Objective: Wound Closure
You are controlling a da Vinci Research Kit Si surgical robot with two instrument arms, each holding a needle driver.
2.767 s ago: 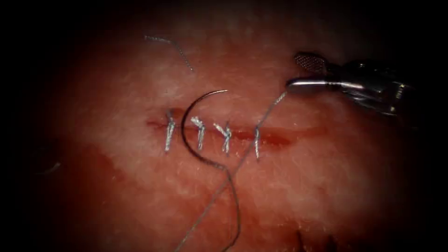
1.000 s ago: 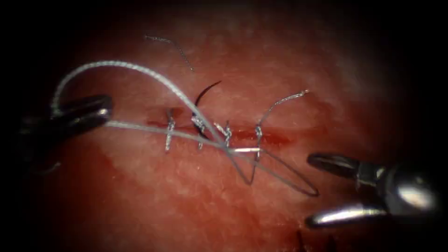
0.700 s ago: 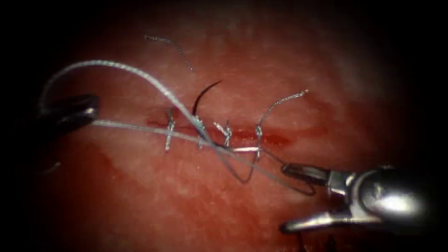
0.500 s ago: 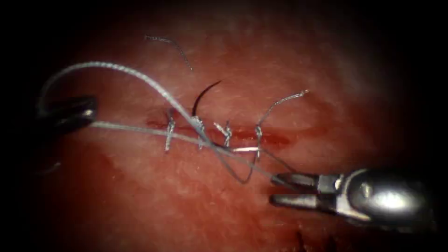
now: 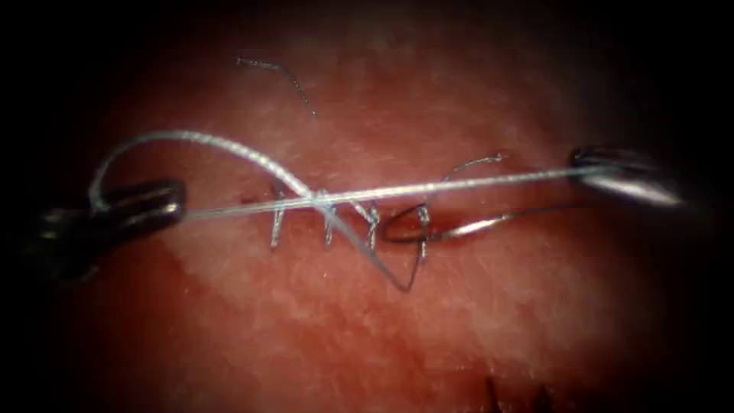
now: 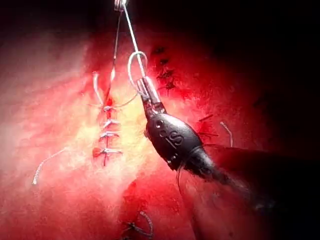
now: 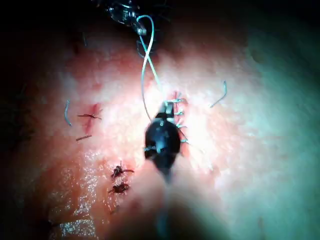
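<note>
Left dark metal needle driver [image 5: 141,203] at 9 o'clock clamped shiny braided grey thread [image 5: 397,189]; right steel needle driver [image 5: 623,180] at 3 gripped same strand. Thin curved needle [image 5: 466,227] lay loose on cut, held by neither. Guessing overpull could've snapped thread or torn pink tissue [image 5: 474,306].

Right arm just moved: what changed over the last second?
The right pincer closed on the thread below the cut and carried it up and right, drawing it taut across the stitches. The needle, earlier arching above the cut, now lies along it further right, held by neither tool. The left pincer kept its grip on the thread; the stitches stayed.
</note>
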